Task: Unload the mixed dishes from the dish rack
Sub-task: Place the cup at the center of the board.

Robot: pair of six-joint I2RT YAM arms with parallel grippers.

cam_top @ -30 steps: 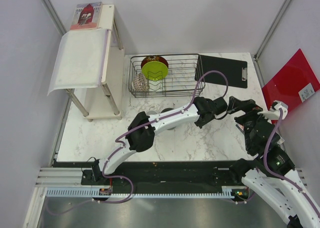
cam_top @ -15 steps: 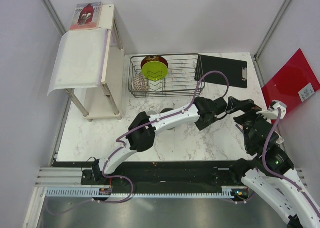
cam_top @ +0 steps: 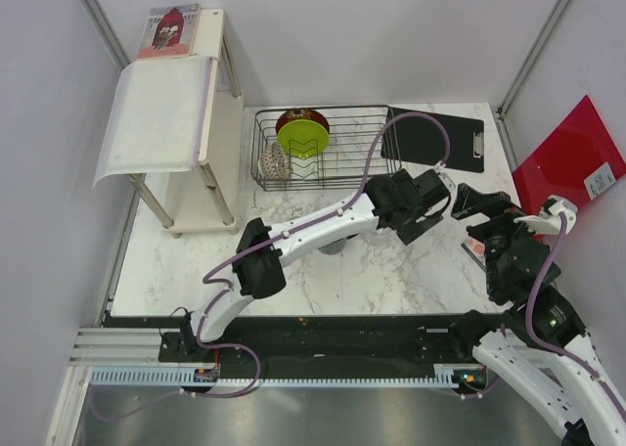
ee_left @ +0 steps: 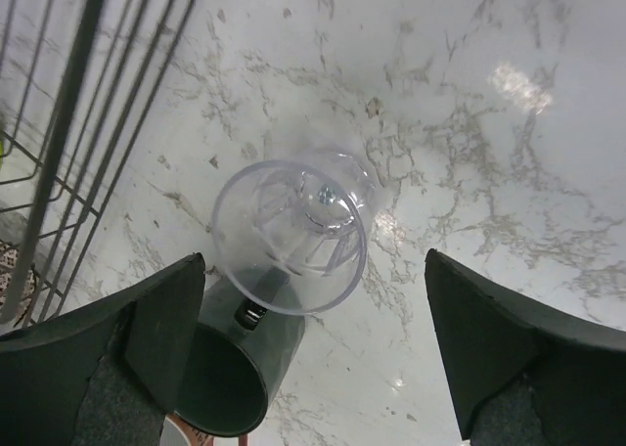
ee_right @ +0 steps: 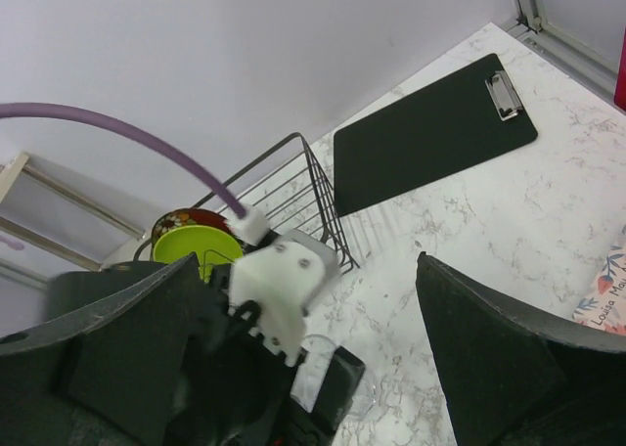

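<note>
The clear glass [ee_left: 290, 233] stands upright on the marble table, directly under my left gripper [ee_left: 313, 260], whose jaws are open wide on either side of it without touching. Beside it are the dark grey mug [ee_left: 230, 368] and a sliver of the orange-red cup [ee_left: 181, 431]. In the top view the left gripper [cam_top: 435, 200] hides the glass. The dish rack [cam_top: 323, 148] holds the lime-green plate [cam_top: 301, 133], the dark red bowl [cam_top: 301, 115] behind it and the small patterned bowl [cam_top: 276, 160]. My right gripper [cam_top: 469, 200] hangs open and empty just right of the left one.
A black clipboard [cam_top: 435, 138] lies right of the rack. A red folder [cam_top: 567, 162] leans at the far right. A white shelf stand [cam_top: 176, 104] stands left of the rack. The rack's wire wall [ee_left: 78, 123] is close on the left gripper's left.
The left gripper has opened from shut, letting go of the glass, and has drawn back towards the rack and clipboard. The right arm has shifted slightly right.
</note>
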